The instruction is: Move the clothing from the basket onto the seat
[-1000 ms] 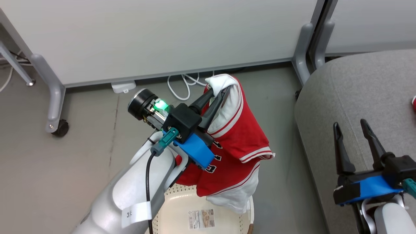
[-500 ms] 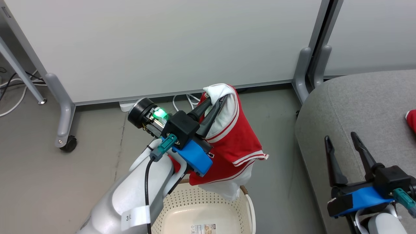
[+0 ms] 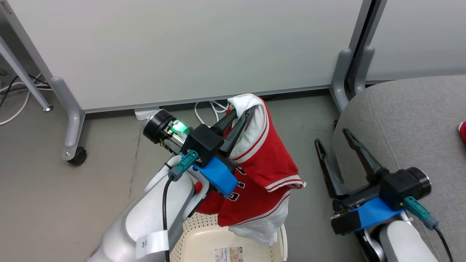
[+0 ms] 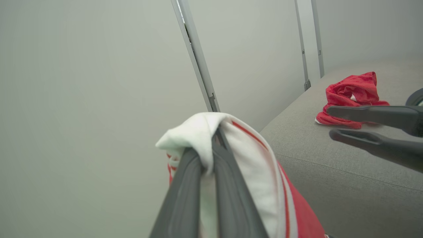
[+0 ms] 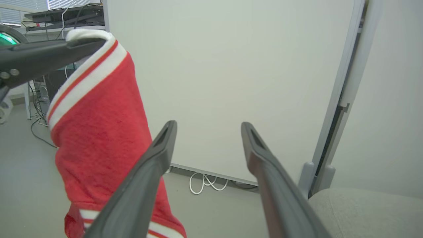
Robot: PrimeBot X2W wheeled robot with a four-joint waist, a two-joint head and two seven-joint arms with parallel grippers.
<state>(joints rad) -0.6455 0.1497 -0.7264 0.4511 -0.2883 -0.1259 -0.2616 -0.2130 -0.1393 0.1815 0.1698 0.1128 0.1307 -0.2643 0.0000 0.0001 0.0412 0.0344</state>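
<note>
Head view: your left gripper (image 3: 243, 111) is clamped tight on the white fold at the top of the red garment (image 3: 267, 160). The garment hangs free in the air above the basket (image 3: 198, 227). Its white lower hem dangles at the basket's far rim, and you cannot tell whether the two touch. The basket stands on the smooth grey floor (image 3: 91, 203), and a label sticker (image 3: 227, 254) shows on its bottom. Your right gripper (image 3: 331, 136) has its fingers spread wide, beside the rounded corner of the grey seat (image 3: 407, 120). Behind everything stands a pale partition panel (image 3: 204, 51) on grey legs. One leg ends in a black caster (image 3: 77, 156), and a white cable (image 3: 205, 109) loops at the panel's foot.

Left wrist view: your two dark fingers pinch the white fabric between them, with red cloth and stripe trim falling away below. To the right the seat's grey upholstery stretches back to the panels, with a stitched seam across it. A second, crumpled red piece (image 4: 352, 99) lies on it. The other arm's fingers reach in from the right edge, in front of that piece.

Right wrist view: your fingers rise well apart, framing the panel and the cable on the floor. The hanging garment is at the left, pinched at its top by the other gripper. A corner of the seat shows at the lower right.
</note>
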